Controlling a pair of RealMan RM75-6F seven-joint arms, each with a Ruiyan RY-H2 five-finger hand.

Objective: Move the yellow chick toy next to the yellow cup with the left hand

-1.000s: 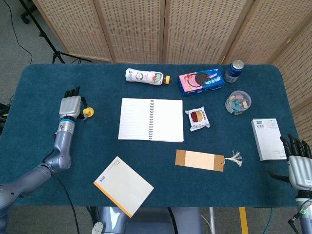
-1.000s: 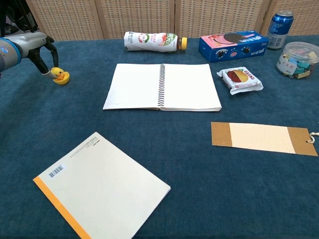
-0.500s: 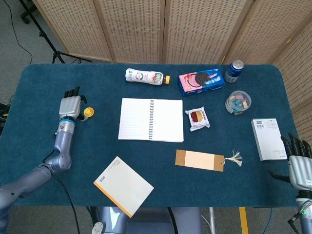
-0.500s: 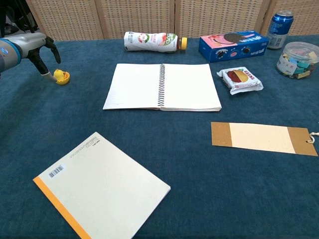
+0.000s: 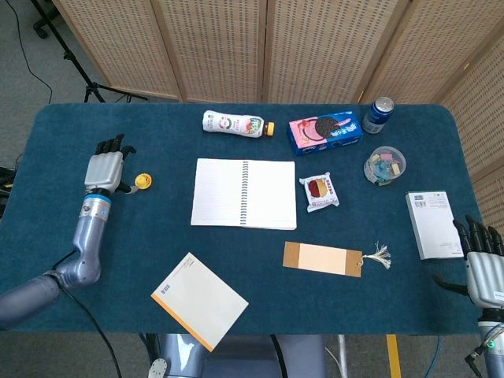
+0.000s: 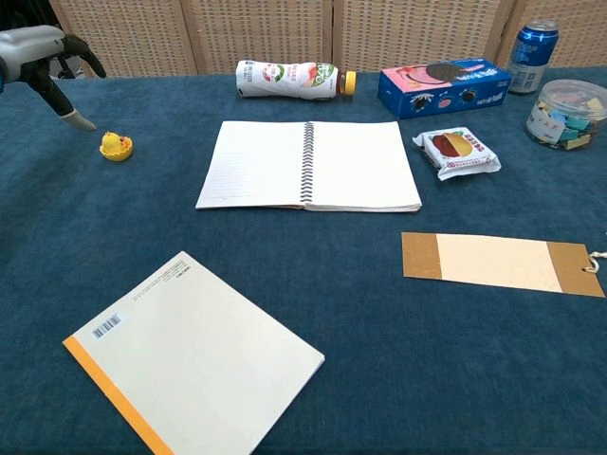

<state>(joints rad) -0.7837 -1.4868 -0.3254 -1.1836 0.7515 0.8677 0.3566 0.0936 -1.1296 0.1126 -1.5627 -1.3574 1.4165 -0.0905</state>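
The small yellow chick toy (image 5: 142, 182) (image 6: 116, 146) stands alone on the blue table cloth, left of the open notebook. My left hand (image 5: 105, 169) (image 6: 47, 57) hovers just left of the chick, apart from it, fingers spread and holding nothing. At the table's near right corner my right hand (image 5: 482, 264) hovers with its fingers apart and empty; the chest view does not show it. No yellow cup shows in either view.
An open spiral notebook (image 5: 244, 193) lies mid-table, an orange-edged pad (image 5: 199, 300) near the front, a brown bookmark (image 5: 324, 258) to its right. Along the back lie a drink bottle (image 5: 234, 124), a biscuit box (image 5: 324, 131) and a blue can (image 5: 379, 115).
My left hand has let go of the chick and drawn up and away to the left. The chick stays where it was set. The right hand has not moved.
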